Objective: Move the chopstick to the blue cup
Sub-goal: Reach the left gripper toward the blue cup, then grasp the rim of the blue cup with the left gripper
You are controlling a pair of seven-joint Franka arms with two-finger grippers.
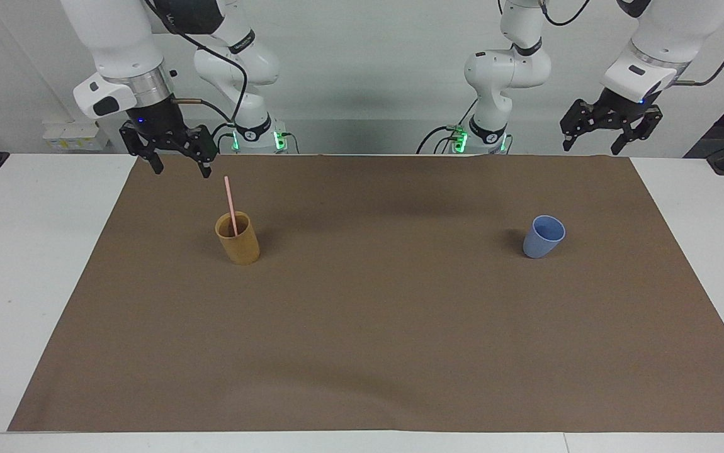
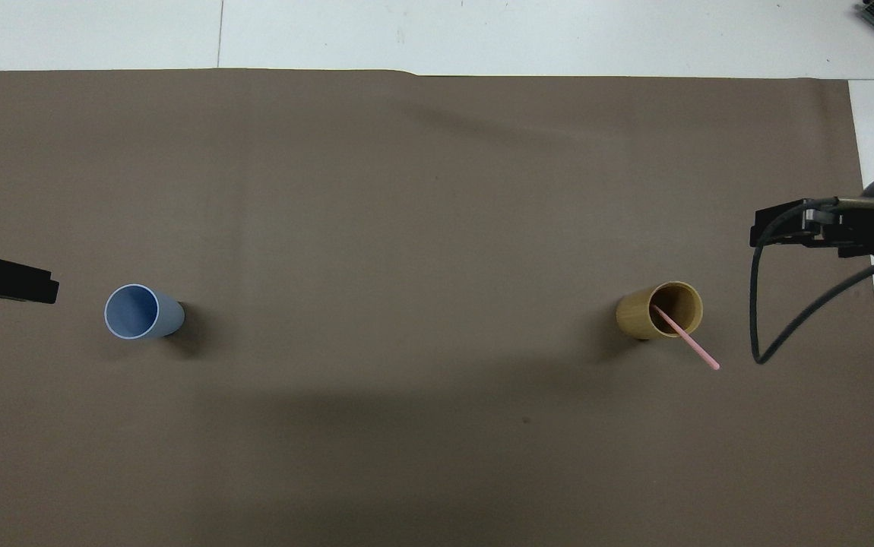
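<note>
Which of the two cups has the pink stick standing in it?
The taller tan cup, toward the right arm's end of the table. The chopstick leans inside it, poking above the rim. The shorter blue cup, toward the left arm's end, is empty.

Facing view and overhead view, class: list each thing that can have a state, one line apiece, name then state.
chopstick: standing tilted inside the tan cup, top end sticking out, not held.
tan cup: upright, holding the chopstick.
blue cup: upright, empty.
right gripper: raised by the tan cup, fingers open, holding nothing.
left gripper: raised at its own end, fingers open, holding nothing, waiting.
</note>
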